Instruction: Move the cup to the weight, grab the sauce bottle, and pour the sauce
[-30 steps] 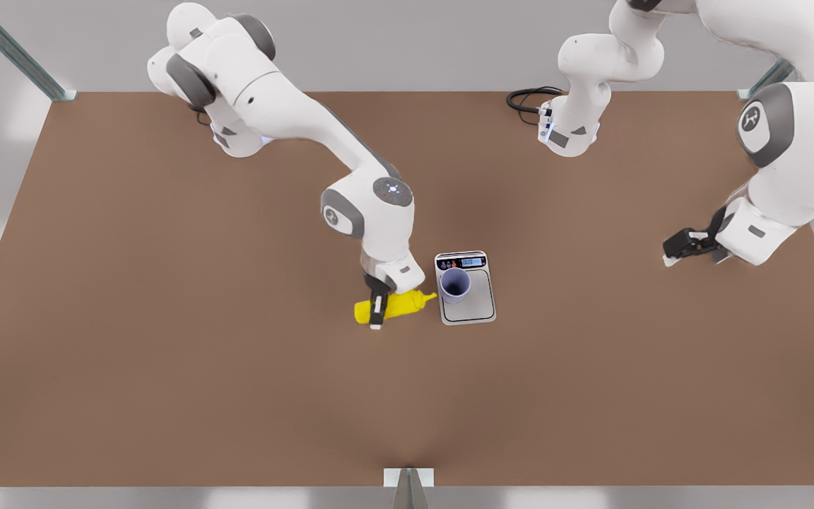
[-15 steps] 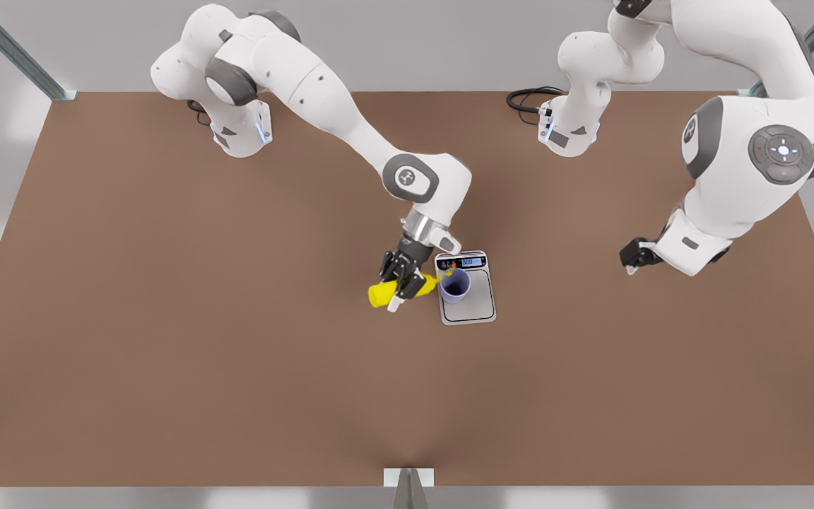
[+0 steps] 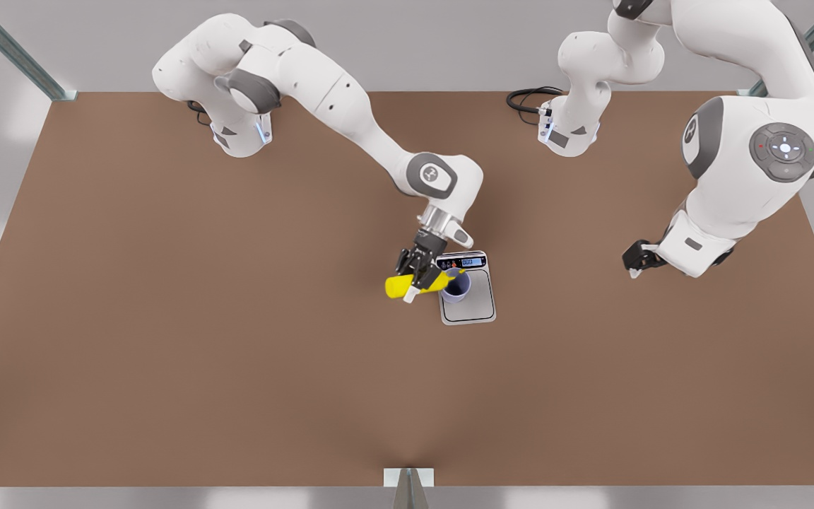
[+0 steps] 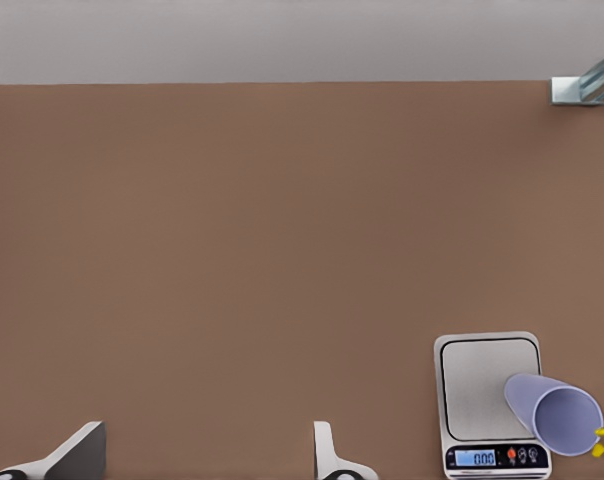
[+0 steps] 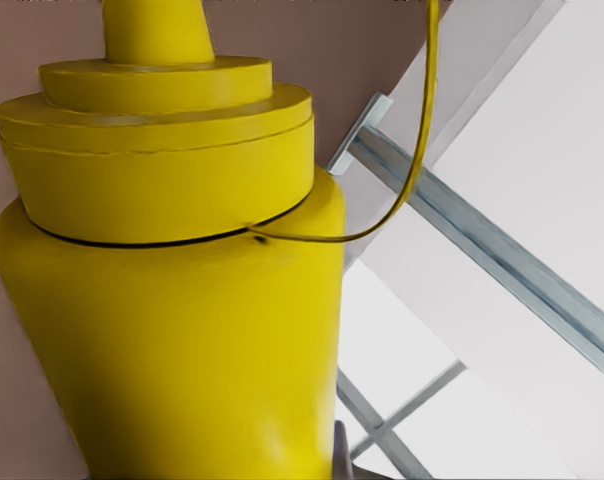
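The pale lavender cup stands upright on the silver weight, near its dark display strip. My right gripper is shut on the yellow sauce bottle, held nearly level above the table just to the front view's left of the weight, with its nozzle reaching over the cup's rim. In the right wrist view the sauce bottle shows close up with its thin cap tether. My left gripper hangs open far off at the front view's right. Its fingers look toward bare table, with the weight and cup off to one side.
A brown table spreads out on all sides of the weight. The two arm bases and a black cable sit along the far edge. Metal frame posts stand at the table's corners and at the middle of the near edge.
My right gripper has lifted the sauce bottle off the table and carried it toward the cup, nozzle now over the rim. The left arm moved slightly toward the weight, then held still.
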